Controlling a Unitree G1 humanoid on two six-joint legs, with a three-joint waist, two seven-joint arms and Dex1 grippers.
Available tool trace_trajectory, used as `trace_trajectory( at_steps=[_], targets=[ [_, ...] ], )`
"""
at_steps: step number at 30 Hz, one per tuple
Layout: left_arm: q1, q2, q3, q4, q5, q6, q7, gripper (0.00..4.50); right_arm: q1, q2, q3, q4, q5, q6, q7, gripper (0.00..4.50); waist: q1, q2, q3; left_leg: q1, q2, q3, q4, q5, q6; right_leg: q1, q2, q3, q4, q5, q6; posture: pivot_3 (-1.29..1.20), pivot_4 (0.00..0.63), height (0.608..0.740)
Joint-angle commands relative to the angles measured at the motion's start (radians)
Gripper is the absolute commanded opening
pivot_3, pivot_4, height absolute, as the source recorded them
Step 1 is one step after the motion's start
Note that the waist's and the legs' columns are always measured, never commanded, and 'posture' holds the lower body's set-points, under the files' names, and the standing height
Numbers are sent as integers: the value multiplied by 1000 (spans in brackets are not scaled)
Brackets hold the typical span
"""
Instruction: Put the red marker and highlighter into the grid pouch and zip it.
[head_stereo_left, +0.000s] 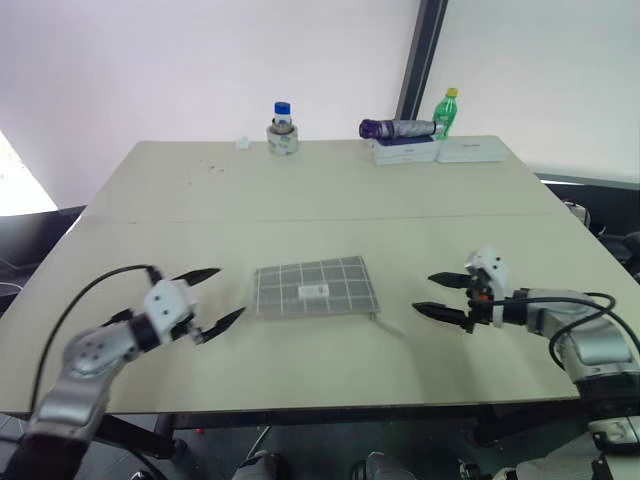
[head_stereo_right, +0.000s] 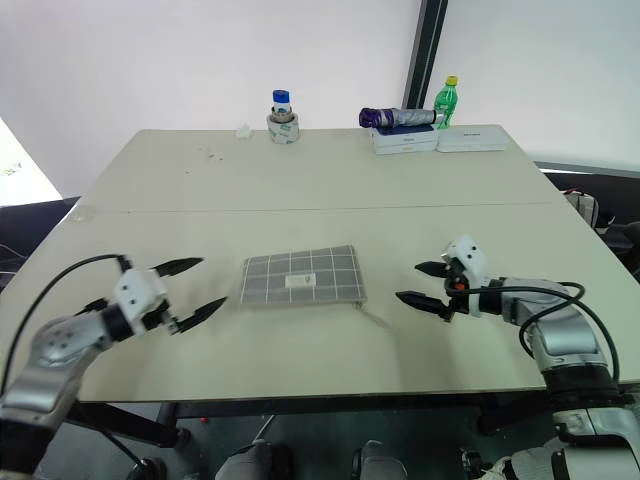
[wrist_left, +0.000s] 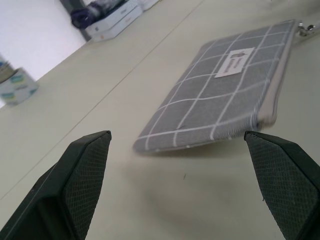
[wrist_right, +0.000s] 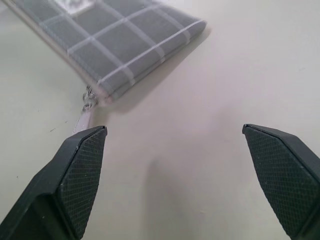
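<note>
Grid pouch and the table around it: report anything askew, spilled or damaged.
Nothing stands out. The grid pouch lies flat on the table, slightly skewed to the table's front edge, its zip pull trailing at one corner. Left gripper and right gripper are open, either side of it, touching nothing.
</note>
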Motion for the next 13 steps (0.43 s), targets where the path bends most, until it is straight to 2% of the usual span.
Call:
trace_trajectory(
  at_steps=[1, 5, 8, 13],
  targets=[
    [103, 9, 145, -118, -138, 122, 3, 4472, 49, -4, -125, -70, 96, -32, 32, 4500, 2, 0, 0, 0, 0, 0, 0, 0, 0, 0, 0, 0, 0, 0, 0, 0, 150, 740],
    [226, 1, 292, -152, -197, 223, 38, 4472, 130, -17, -202, -68, 118, -90, 70, 4500, 7, -1, 0, 0, 0, -1, 1, 0, 0, 2, 0, -1, -1, 0, 0, 0, 150, 740],
    [293, -11, 393, -116, -207, 226, 33, 4472, 159, -9, -233, -63, 111, -133, 50, 4500, 4, 0, 0, 0, 0, -1, 1, 0, 0, 2, -2, 0, -2, 0, -1, 0, 150, 740],
    [301, -26, 448, -93, -167, 198, 46, 4472, 212, 25, -222, -65, 79, -209, 38, 4500, 5, -1, 0, 0, 0, -2, 1, -1, 0, -1, -2, -1, -2, -1, -1, 0, 150, 740]
  ],
)
